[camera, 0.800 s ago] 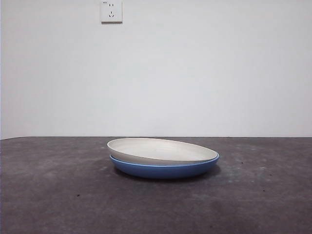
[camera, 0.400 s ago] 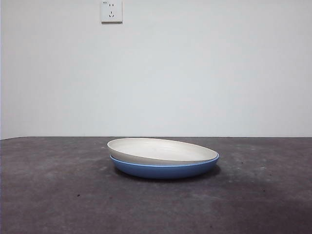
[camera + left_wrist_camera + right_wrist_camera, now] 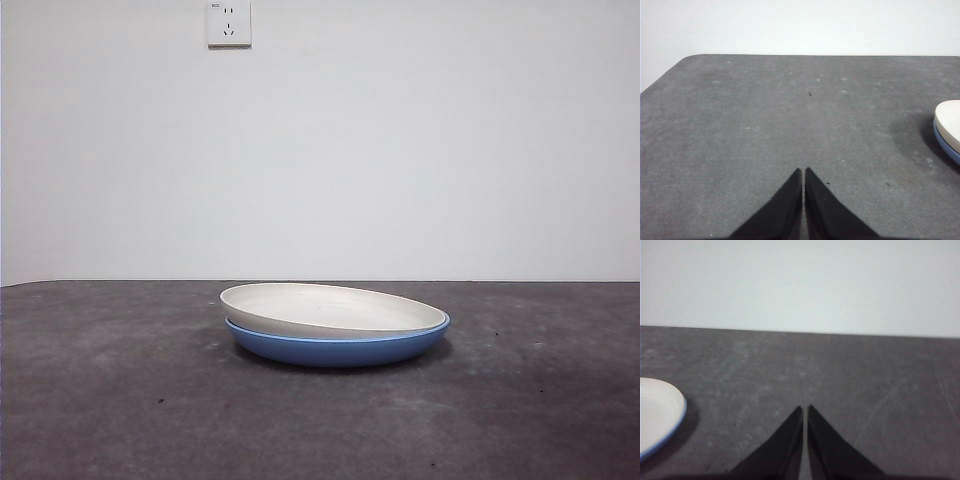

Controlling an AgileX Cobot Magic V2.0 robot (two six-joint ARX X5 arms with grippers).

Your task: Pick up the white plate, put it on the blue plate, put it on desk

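Observation:
The white plate (image 3: 330,308) lies inside the blue plate (image 3: 335,347), slightly tilted, in the middle of the desk (image 3: 120,400). The left wrist view catches an edge of the white plate (image 3: 949,122) with the blue plate (image 3: 946,149) under it. My left gripper (image 3: 803,171) is shut over bare desk (image 3: 765,115), well to one side of the stack. In the right wrist view the white plate (image 3: 657,412) shows with a thin blue plate rim (image 3: 670,436). My right gripper (image 3: 804,409) is shut and holds nothing, apart from the plates. Neither gripper appears in the front view.
A white wall with a socket (image 3: 228,22) rises behind the desk. The desk's rounded far corner (image 3: 687,59) shows in the left wrist view.

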